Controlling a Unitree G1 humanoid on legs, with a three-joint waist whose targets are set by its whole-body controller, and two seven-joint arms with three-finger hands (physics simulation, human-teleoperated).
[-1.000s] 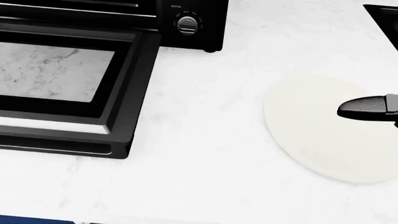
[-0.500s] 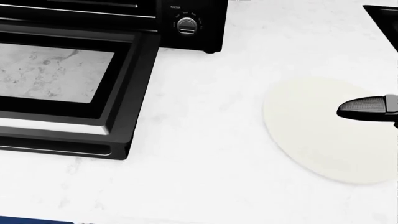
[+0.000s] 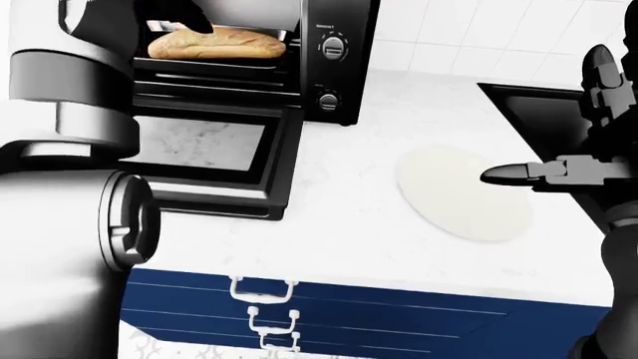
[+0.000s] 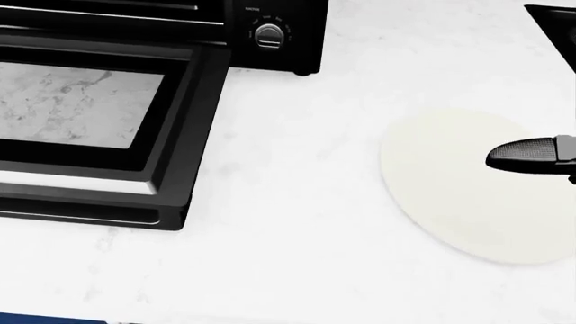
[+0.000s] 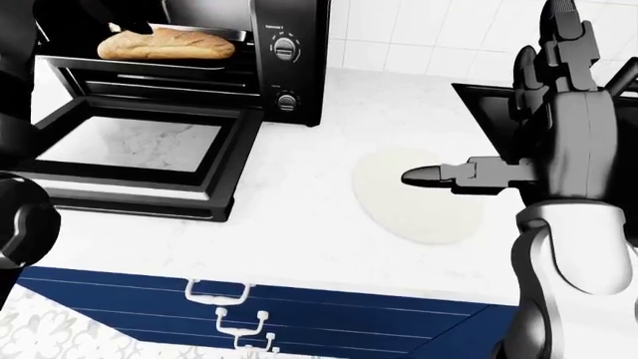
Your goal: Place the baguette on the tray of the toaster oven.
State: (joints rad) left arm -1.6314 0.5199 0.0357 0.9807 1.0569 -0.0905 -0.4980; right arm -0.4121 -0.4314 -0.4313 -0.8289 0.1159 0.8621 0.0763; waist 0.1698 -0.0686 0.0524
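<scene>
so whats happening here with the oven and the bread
The baguette lies on the tray inside the toaster oven, whose door hangs open over the counter. The left hand is up at the oven mouth beside the loaf; its grip is hidden. The right hand hovers open over the empty plate, one finger pointing toward the oven.

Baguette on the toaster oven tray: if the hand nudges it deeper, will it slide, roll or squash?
The baguette looks like a crusty, stubby loaf, so probably stiff and light. It lies lengthwise on the flat tray, so a nudge would likely slide it rather than roll it. Its rounded top could slip under the left hand.
</scene>
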